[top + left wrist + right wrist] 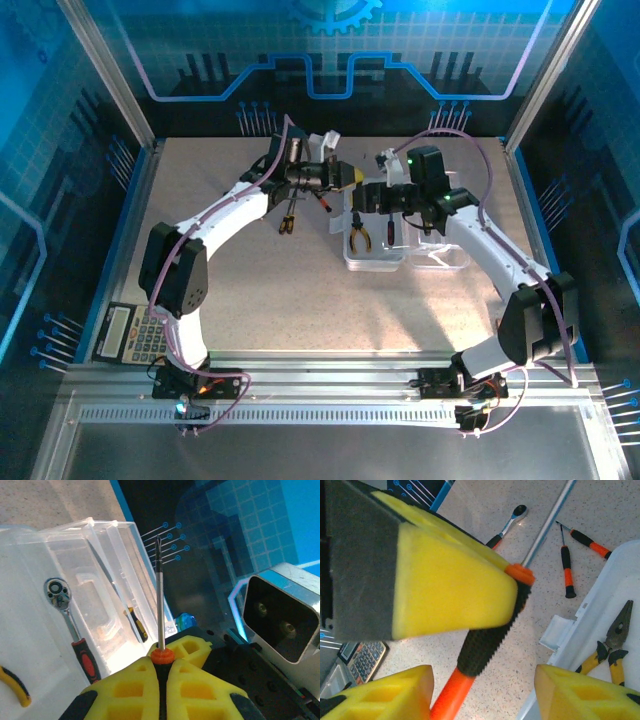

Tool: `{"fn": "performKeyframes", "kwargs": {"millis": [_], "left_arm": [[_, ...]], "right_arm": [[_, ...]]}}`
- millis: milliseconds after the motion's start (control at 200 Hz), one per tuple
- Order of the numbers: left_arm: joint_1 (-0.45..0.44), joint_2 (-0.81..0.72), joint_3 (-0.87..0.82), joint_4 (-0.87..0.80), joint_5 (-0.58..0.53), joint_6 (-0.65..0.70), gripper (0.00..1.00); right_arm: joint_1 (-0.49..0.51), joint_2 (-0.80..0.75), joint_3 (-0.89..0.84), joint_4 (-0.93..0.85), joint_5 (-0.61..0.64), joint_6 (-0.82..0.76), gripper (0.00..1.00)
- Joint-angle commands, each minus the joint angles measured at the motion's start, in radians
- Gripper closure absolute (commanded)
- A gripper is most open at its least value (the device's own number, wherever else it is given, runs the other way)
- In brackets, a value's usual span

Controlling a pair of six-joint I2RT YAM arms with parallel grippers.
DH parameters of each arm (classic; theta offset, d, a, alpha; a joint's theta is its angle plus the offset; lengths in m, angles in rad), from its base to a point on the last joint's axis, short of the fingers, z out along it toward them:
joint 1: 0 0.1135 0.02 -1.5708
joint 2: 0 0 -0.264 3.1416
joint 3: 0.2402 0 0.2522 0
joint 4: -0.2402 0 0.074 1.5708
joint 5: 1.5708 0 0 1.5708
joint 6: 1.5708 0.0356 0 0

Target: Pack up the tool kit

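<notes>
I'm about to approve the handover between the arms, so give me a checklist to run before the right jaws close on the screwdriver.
1. Grip of the left gripper on the screwdriver: ok.
2. Handle between the fingers of the right gripper: ok.
3. Right jaws touching the handle: not ok, gaps on both sides.
4. The case open, pliers inside: ok.
5. All tools packed: not ok, a ratchet wrench and two small screwdrivers lie on the table.
</notes>
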Motion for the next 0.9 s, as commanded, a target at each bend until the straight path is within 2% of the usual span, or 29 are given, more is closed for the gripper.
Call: {"fn": "performKeyframes", "kwargs": {"millis": [0,60,210,255,325,470,525,650,710,800,895], "left_arm": [[-0.013,-0.042,-0.022,0.037,0.038,-0.012,1.00],[-0.015,-0.045,-0.028,0.043,0.038,-0.014,1.00],[-0.013,-0.054,-0.035,0.041,0.034,-0.004,1.00],[-0.010,-0.054,-0.033,0.024,0.025,0.009,0.86],[0.003,-0.054,-0.023,-0.028,0.002,0.043,0.76],[0.077,-0.080,-0.030,-0.134,-0.065,0.115,0.43],[0.113,-0.090,-0.027,-0.221,-0.141,0.173,0.30],[0.183,-0.100,-0.002,-0.440,-0.325,0.322,0.12],[0.208,-0.103,0.003,-0.514,-0.427,0.374,0.01],[0.242,-0.090,0.017,-0.615,-0.583,0.442,0.01],[0.274,-0.060,0.027,-0.693,-0.715,0.482,0.01]], "right_arm": [[0.019,0.024,0.033,0.039,-0.009,0.017,0.48],[0.024,0.030,0.034,0.048,-0.015,0.022,0.53],[0.023,0.027,0.032,0.046,-0.015,0.019,0.73],[0.021,0.019,0.030,0.034,-0.010,0.010,0.78],[0.004,-0.001,0.027,0.006,-0.003,-0.011,0.86],[-0.086,-0.066,0.001,-0.088,0.018,-0.070,1.00],[-0.134,-0.093,-0.005,-0.141,0.044,-0.098,1.00],[-0.226,-0.141,0.004,-0.284,0.164,-0.169,1.00],[-0.256,-0.146,0.018,-0.352,0.270,-0.206,1.00],[-0.284,-0.131,0.032,-0.437,0.436,-0.253,1.00],[-0.317,-0.114,0.024,-0.474,0.534,-0.278,1.00]]}}
